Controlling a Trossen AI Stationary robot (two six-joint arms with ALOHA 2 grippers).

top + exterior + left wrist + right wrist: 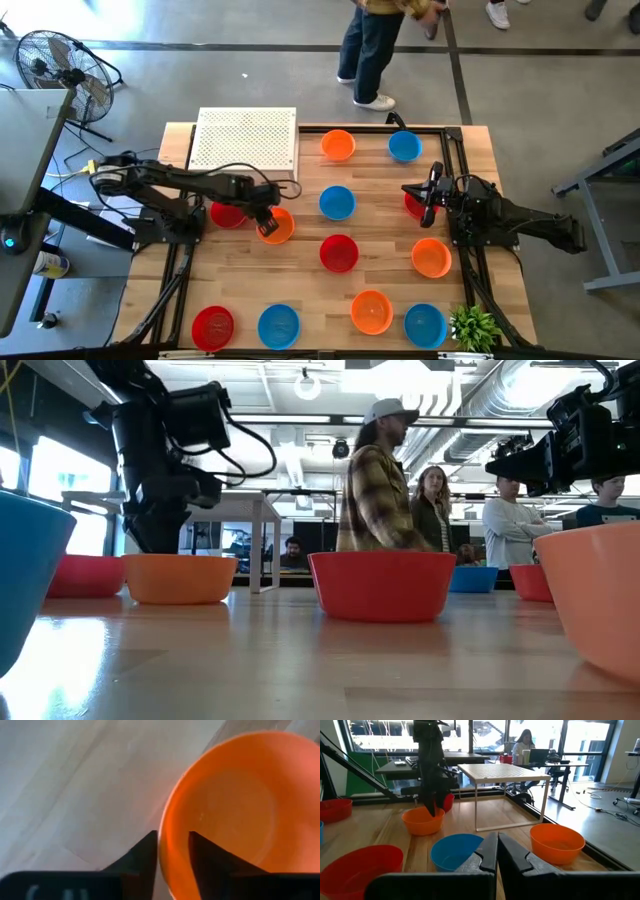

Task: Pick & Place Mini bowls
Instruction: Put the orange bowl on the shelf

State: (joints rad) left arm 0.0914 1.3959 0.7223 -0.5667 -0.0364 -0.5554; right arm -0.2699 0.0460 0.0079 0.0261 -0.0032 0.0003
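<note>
L gripper (268,226) straddles rim of orange bowl (277,226): one finger (210,865) inside, the other outside, jaws narrow; can't tell if they pinch yet. Bowl's far edge cut off in wrist view. R gripper (428,196) jaws fully together, holding nothing, over a mostly hidden red bowl (411,205). Other mini bowls (338,252) spread over table (300,290).

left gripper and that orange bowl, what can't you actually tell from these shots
- Grip: in the left wrist view the left gripper's fingers straddle the orange bowl's rim; whether they pinch it cannot be told.
- Lift: in the low view the bowl appears to sit on the table; the gripper hides its far rim.
- High view: the gripper covers part of the bowl.
- Red bowl: partly under the left arm.
</note>
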